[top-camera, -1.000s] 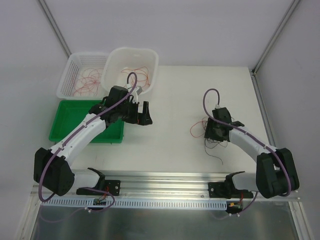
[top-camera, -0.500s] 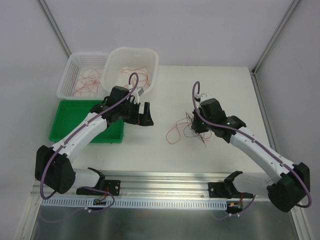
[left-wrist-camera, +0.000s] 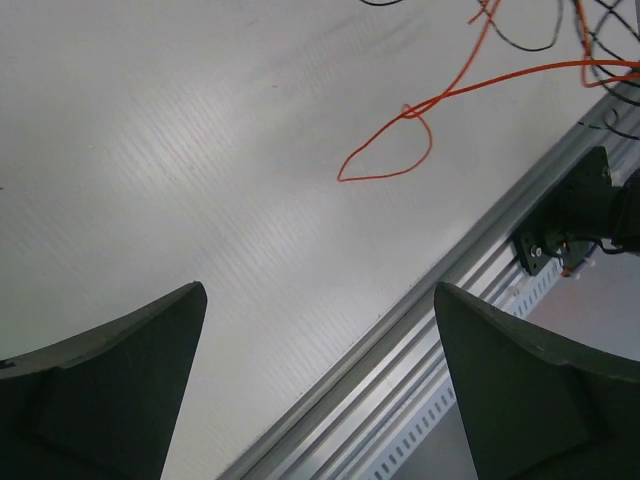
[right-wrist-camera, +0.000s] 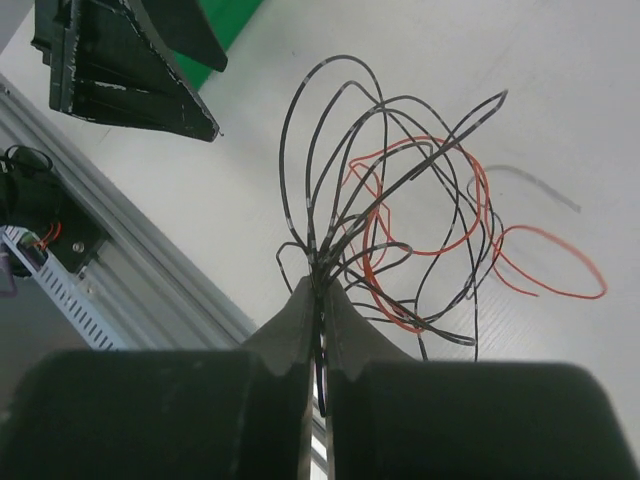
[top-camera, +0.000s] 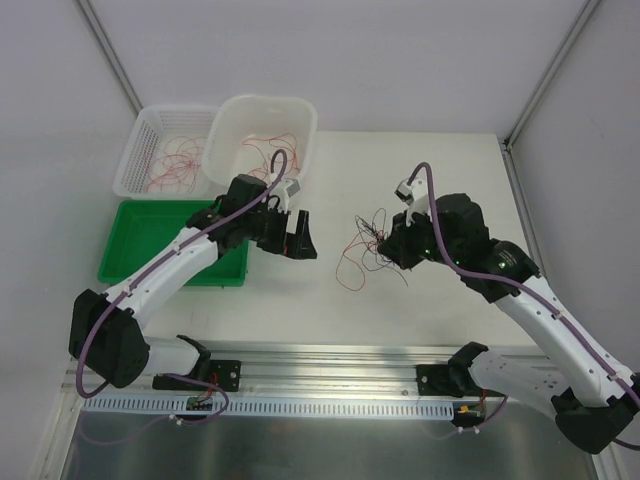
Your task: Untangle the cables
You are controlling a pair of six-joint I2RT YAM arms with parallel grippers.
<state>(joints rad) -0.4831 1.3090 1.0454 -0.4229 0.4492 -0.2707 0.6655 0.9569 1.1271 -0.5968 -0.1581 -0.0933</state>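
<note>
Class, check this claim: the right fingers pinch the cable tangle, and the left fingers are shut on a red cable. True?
No. The left fingers are open on nothing, as the left wrist view shows. The right fingers do pinch the cables.

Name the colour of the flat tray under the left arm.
The tray is green; the top view shows it best.

arms point(top-camera: 170, 265): white links, black joints | purple cables point(top-camera: 432, 195) | black fingers point(left-wrist-camera: 110, 400)

Mid-table: cables point(top-camera: 366, 246) betw. L pincer point(top-camera: 300, 238) & R pincer point(top-camera: 391, 246); basket point(top-camera: 128, 170) rear-left.
</note>
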